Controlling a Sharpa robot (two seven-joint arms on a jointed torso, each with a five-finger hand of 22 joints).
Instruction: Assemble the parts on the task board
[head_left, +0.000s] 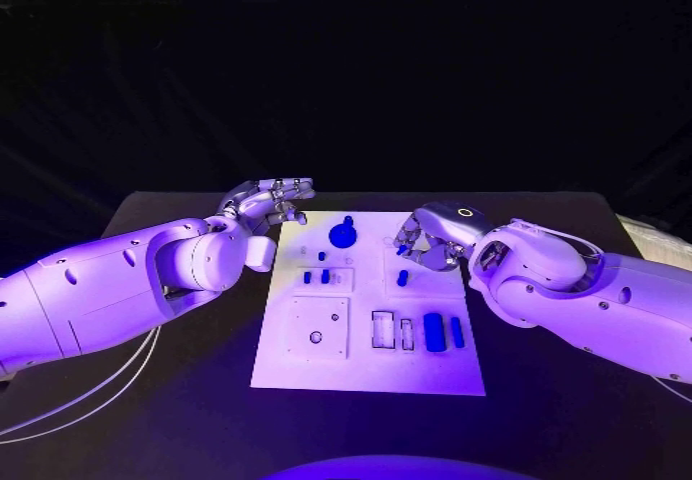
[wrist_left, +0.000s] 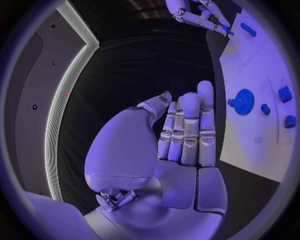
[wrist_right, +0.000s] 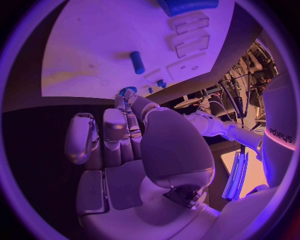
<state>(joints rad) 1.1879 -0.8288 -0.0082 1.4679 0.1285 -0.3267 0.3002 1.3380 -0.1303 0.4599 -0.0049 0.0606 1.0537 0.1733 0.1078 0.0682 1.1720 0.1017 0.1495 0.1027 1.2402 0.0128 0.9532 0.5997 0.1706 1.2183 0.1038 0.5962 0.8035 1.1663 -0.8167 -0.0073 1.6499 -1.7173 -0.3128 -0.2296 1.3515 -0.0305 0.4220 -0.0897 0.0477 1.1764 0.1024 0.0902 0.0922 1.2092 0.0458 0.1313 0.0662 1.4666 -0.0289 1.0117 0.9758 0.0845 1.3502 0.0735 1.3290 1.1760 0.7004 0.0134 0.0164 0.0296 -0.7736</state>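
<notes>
Mid-table, on black table, white task board carries blue parts: gear, upright pegs, long pieces. Left hand beside the board's far corner, fingers straight, empty. Right hand over board, grasp unclear. Room dark.

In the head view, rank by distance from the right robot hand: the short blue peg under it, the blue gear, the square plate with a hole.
From the right robot hand:
1. Short blue peg, just below it.
2. Blue gear, board's far middle.
3. Square plate with a hole, near-left of the board.
</notes>
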